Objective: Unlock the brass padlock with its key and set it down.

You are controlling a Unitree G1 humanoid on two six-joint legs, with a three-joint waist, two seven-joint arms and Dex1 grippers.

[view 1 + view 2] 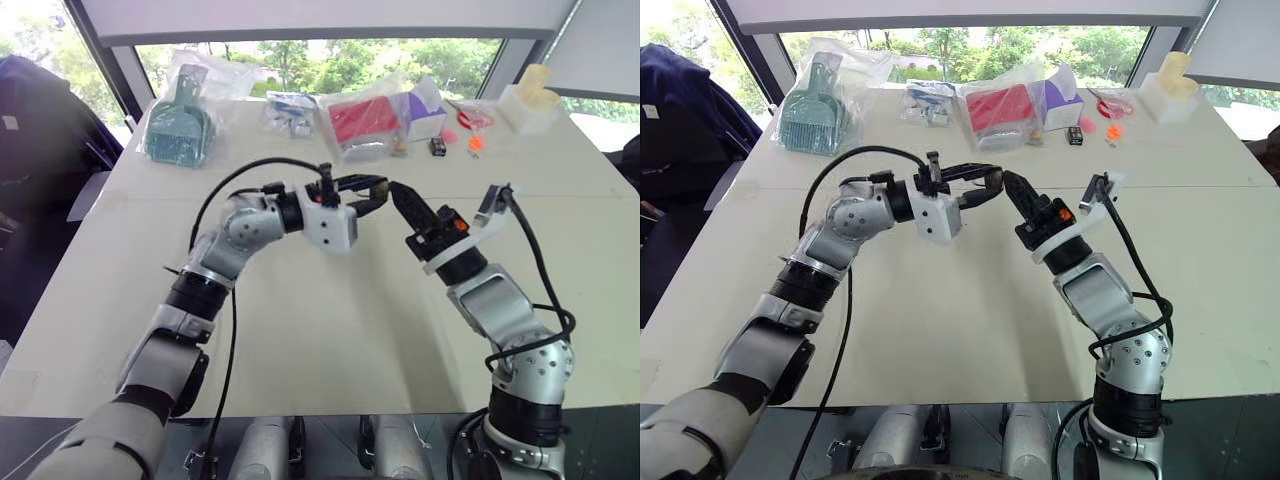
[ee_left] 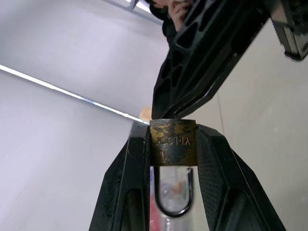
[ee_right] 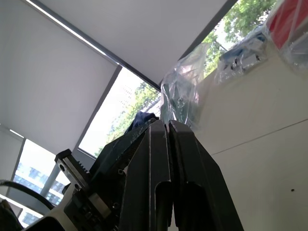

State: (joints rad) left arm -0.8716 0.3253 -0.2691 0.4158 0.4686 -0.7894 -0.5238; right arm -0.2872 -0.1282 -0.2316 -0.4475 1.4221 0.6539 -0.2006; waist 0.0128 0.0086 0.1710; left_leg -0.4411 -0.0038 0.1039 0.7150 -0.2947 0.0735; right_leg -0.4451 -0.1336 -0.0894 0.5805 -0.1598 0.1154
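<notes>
Above the middle of the pale table (image 1: pixel 330 340), both arms met in mid-air, well off the surface. The left gripper (image 1: pixel 372 192) reached across twd the right gripper (image 1: pixel 398 196), tips all but touching, likely so lock and key could be brought together w/o anything resting on the table.

In the left wrist view the left gripper's fingers (image 2: pixel 126 178) were clamped on the brass padlock (image 2: pixel 173 142), one on each narrow side of the body, w/ its silvery shackle (image 2: pixel 174 202) hanging back between them and seated in the body at both ends, so prob. not yet unlocked. That grip left the end of the lock away from the shackle facing out at the right gripper, whose black fingers crossed just above it. The right gripper's fingers (image 3: pixel 161 168) were pressed tight together. The key couldn't be made out in any view, so whether it was pinched there can't be told. Judged step: lining up or working the key at the lock; setting down was not yet done.

The table was plain and off-white, w/ a seam across it. Along the far edge lay a teal dustpan in a bag (image 1: pixel 180 125), a bagged red item (image 1: pixel 362 120), a purple and white box (image 1: pixel 425 112), a small black box (image 1: pixel 438 147), orange bits (image 1: pixel 473 143) and a cream object (image 1: pixel 530 95). Behind was a wide window (image 1: pixel 320 55) w/ green trees outside.
</notes>
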